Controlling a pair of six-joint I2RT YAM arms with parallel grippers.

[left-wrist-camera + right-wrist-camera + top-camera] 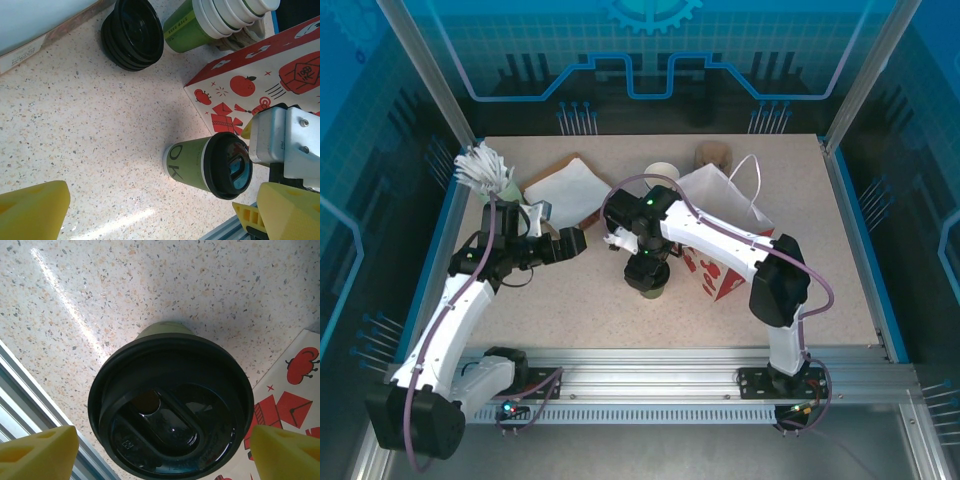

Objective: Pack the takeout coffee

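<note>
Nearest, just beyond the metal rail (650, 365) on which the arms are bolted, the cup (170, 405) stands on the speckled table (570, 310), about midway across and a little to the near side. It is upright, with its long axis running straight up and the black lid on top.

The right pincer (161, 452) hangs directly over it, pointing down. In the right wrist view the lid sits between the two yellow fingertips (37, 450), one to each side, with a bare gap at both. The jaws stand apart and hold nothing. The cup therefore lies straight below this pincer and already within its span. The coming move looks like a short drop and a squeeze on the lid's rim or the green wall just under it. Staying centred should matter more than any sideways reach.

The left pincer (575, 242) sits to the left of the cup and slightly farther off, near it but apart. Its jaws are wide and empty, and it faces the cup from the side. The right arm is plainly the nearer of the two.

Just to the right of the cup, and reaching farther back, is the paper bag (725, 255) with red prints. Its corner is close beside the lid, with no contact visible. How its mouth faces cannot be told for sure. Packing would probably carry the cup right and far.

Farthest off, well apart from the cup, are the pile of black lids (132, 35) and the stack of lidless cups (215, 20).
</note>
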